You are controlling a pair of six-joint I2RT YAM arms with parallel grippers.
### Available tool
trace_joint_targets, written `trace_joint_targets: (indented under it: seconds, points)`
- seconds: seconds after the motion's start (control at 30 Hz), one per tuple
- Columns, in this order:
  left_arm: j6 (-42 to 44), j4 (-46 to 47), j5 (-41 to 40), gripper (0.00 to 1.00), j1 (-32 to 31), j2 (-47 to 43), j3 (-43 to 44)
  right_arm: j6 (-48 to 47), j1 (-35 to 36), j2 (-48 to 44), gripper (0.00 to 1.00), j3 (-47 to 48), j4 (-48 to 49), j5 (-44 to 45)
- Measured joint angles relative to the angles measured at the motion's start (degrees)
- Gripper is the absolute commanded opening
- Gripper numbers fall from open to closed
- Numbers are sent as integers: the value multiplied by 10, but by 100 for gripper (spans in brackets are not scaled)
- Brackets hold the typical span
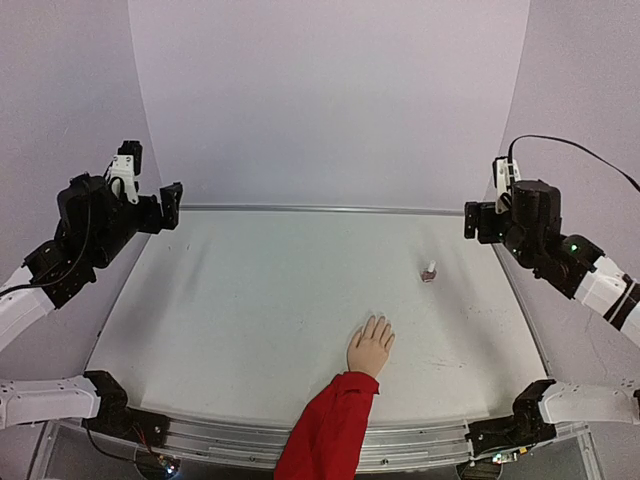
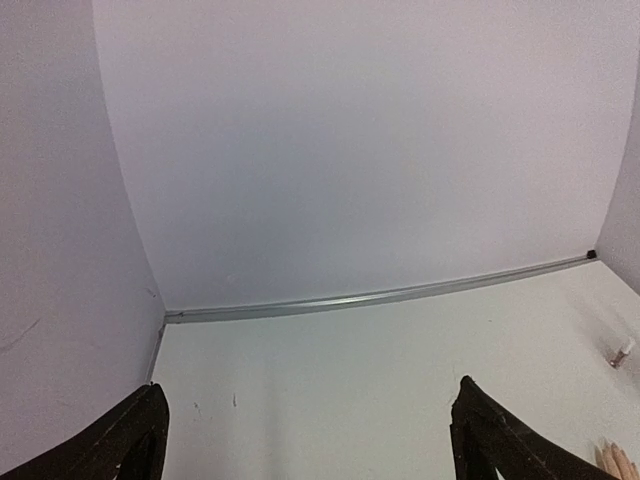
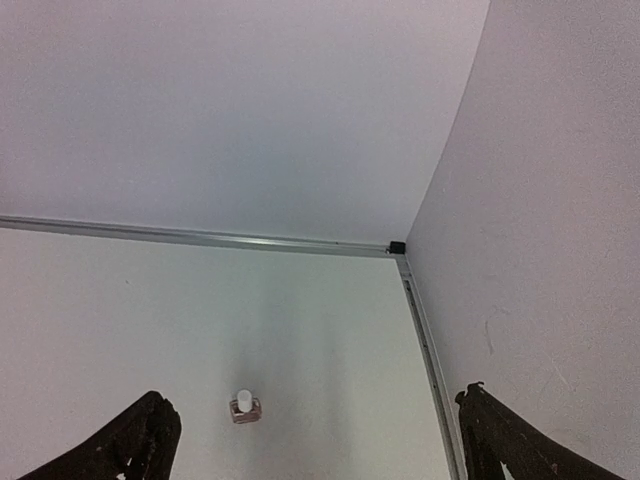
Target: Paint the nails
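A pale mannequin hand [image 1: 371, 347] with a red sleeve [image 1: 330, 425] lies palm down near the table's front edge, fingers pointing away. Its nails [image 1: 381, 324] are too small to make out; the fingertips [image 2: 615, 459] also peek into the left wrist view's bottom right corner. A small pinkish bottle [image 1: 428, 271] with a white cap stands upright behind and to the right of the hand; it shows as the bottle [image 3: 245, 407] and the bottle [image 2: 620, 352] in the wrist views. My left gripper [image 1: 160, 205] [image 2: 310, 440] hovers open at the far left. My right gripper [image 1: 480, 215] [image 3: 315, 440] hovers open at the far right. Neither holds anything.
The white table [image 1: 260, 300] is ringed by a metal rail [image 1: 310, 209] and pale walls at the back and both sides. The arm bases [image 1: 110, 400] sit at the front corners.
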Motion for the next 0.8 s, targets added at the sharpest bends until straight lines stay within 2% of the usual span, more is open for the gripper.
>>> trace_joint_targets:
  seconds: [0.4, 0.63, 0.8]
  points:
    - [-93, 0, 43, 99, 174, 61, -27, 47, -216, 97, 98, -14, -17, -140]
    - [-134, 0, 121, 99, 222, 106, -27, 76, -275, 196, 98, 14, -66, -251]
    - [-154, -1, 196, 99, 235, 148, -24, 85, -275, 259, 98, 53, -104, -304]
